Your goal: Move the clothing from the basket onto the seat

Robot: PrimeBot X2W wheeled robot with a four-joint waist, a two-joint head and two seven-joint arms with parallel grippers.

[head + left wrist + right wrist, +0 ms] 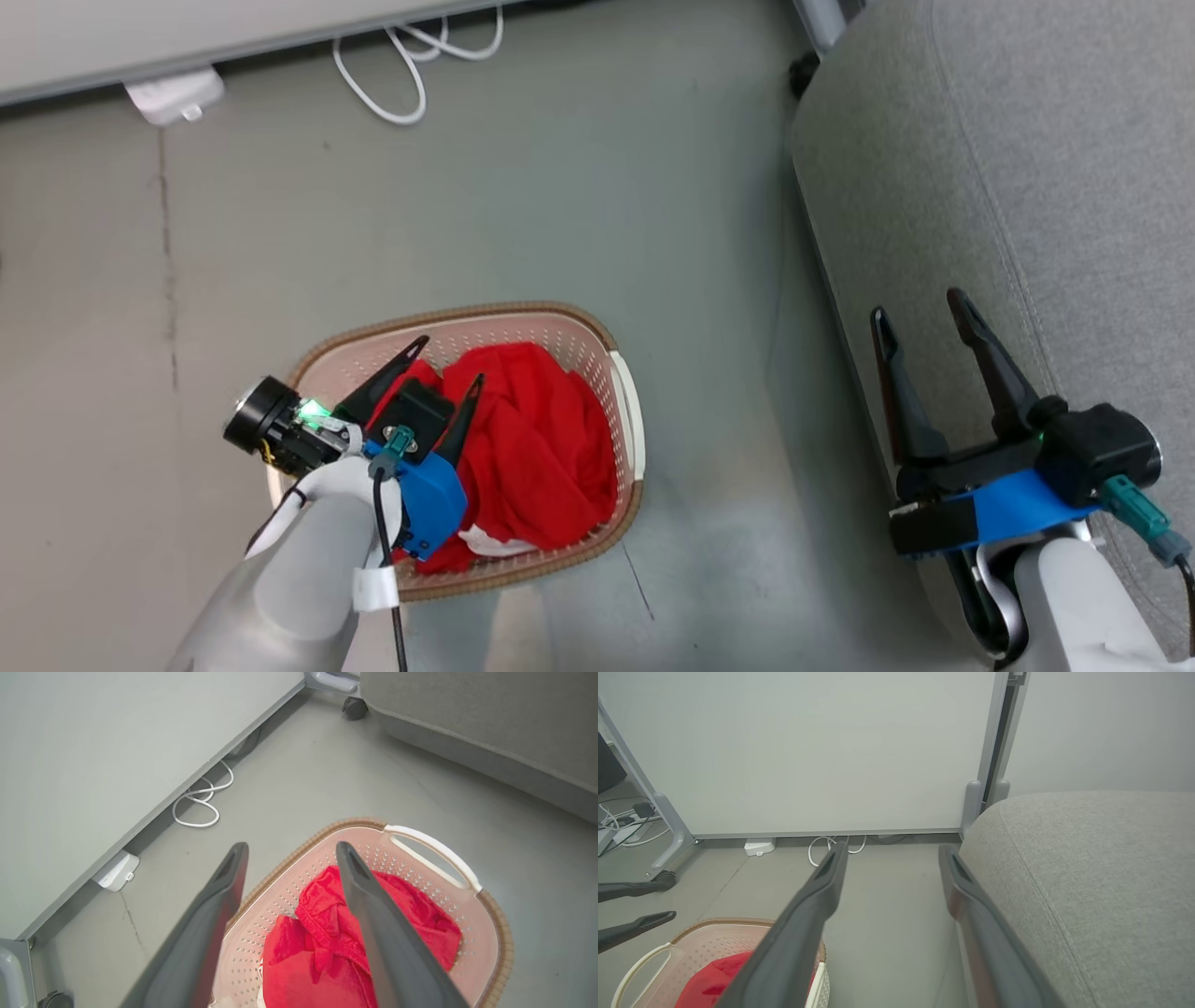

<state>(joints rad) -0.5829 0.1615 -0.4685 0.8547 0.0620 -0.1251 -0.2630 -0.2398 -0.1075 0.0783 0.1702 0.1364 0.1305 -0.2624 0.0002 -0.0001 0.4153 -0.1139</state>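
From the head camera, my left hand (453, 359) and its pale forearm (289, 579) cover the basket (523, 310) from about seven to nine o'clock, along with the clothing (546, 439) beneath, and I can't tell whether the small white patch (490, 543) at the pile's six o'clock is fabric or paper. The seat (1027, 168) runs off the frame at twelve and three o'clock. In the left wrist view the basket's near end is cut off at six o'clock, and one finger (376, 924) hides a strip of the clothing.
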